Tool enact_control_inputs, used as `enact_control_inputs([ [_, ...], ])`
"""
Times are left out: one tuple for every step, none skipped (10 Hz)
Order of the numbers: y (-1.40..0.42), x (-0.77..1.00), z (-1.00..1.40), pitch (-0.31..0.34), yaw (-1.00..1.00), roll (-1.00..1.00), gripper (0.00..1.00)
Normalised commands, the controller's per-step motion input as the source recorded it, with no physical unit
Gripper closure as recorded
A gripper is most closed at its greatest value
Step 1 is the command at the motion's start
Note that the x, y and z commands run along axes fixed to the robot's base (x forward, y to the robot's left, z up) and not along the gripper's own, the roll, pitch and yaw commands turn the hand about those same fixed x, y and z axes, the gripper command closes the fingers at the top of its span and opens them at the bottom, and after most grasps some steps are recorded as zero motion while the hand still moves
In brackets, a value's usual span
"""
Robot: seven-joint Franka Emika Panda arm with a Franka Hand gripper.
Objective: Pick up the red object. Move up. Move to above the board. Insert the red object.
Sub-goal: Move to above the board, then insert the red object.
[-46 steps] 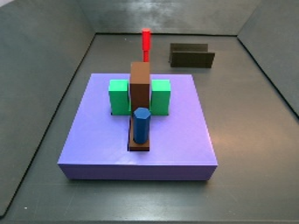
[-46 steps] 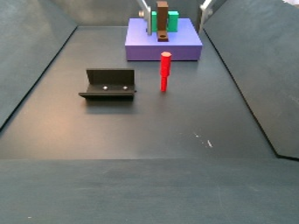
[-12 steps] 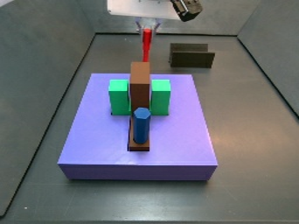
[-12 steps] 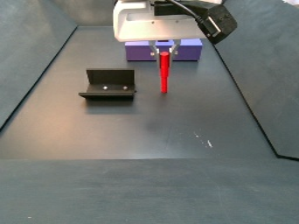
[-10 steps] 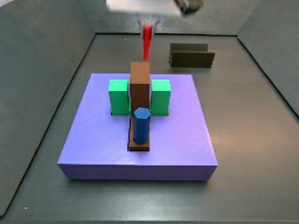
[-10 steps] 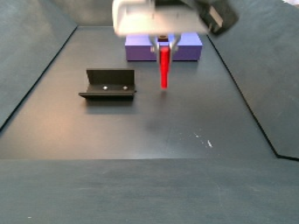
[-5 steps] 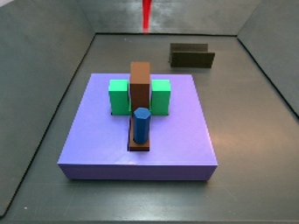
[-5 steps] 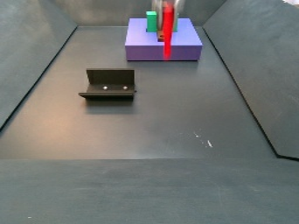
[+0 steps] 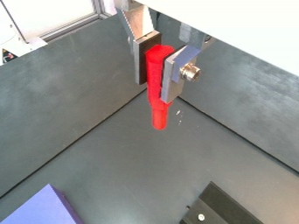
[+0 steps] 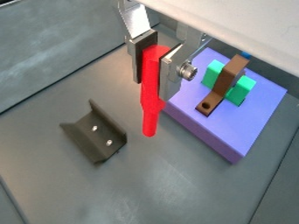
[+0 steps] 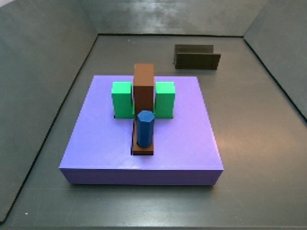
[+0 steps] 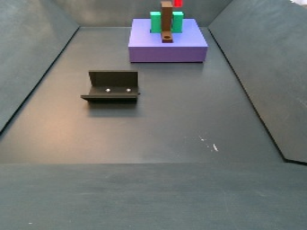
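Note:
In both wrist views my gripper (image 9: 160,74) (image 10: 156,66) is shut on the upper part of the red object (image 9: 162,101) (image 10: 149,101). This thin peg hangs upright below the fingers, high above the dark floor. The lavender board (image 10: 222,131) lies off to one side of the peg, carrying a brown upright bar (image 10: 229,77) and green blocks (image 10: 216,74). Only a corner of the board (image 9: 47,206) shows in a wrist view. A side view shows the board (image 11: 180,135) without gripper or peg. A red tip (image 12: 178,4) shows at the top edge above the board (image 12: 168,49).
The fixture (image 10: 96,131) (image 12: 111,86) (image 11: 197,57) stands on the floor away from the board. A blue cylinder (image 11: 144,130) stands in the brown bar's foot on the board. Sloping grey walls enclose the floor.
The gripper has lifted the red object straight up off the floor. Both have left a side view, and only the peg's tip remains in the other.

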Motion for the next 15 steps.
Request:
enact_control_inputs([
  [-1.4, -0.01, 0.22, 0.073, -0.05, 0.13, 1.0],
  [-1.4, -0.01, 0.23, 0.064, -0.03, 0.13, 1.0],
  [-1.4, 0.01, 0.24, 0.078, -0.01, 0.04, 1.0],
  [-1.4, 0.01, 0.24, 0.08, 0.0, 0.02, 1.0],
  [-1.4, 0.03, 0.24, 0.089, 0.01, 0.02, 1.0],
  [-1.4, 0.06, 0.25, 0.101, 0.0, 0.01, 1.0],
  [-0.99, 0.07, 0.18, 0.124, 0.01, 0.02, 1.0],
  [-0.61, 0.08, 0.12, 0.148, 0.01, 0.02, 1.0],
  [-0.28, 0.08, 0.06, 0.137, 0.01, 0.01, 1.0],
  [0.03, 0.0, -0.02, 0.0, 0.0, 0.0, 1.0],
  [0.16, 0.0, 0.0, 0.0, -0.01, -0.08, 1.0],
  [0.26, 0.05, -0.19, -0.049, -0.22, -0.47, 1.0],
  [0.34, 0.02, -0.27, -0.026, -0.23, -0.43, 1.0],
  [0.5, 0.0, -0.35, 0.0, -0.17, -0.42, 1.0],
  [0.54, 0.02, -0.38, 0.0, -0.14, -0.4, 1.0],
])
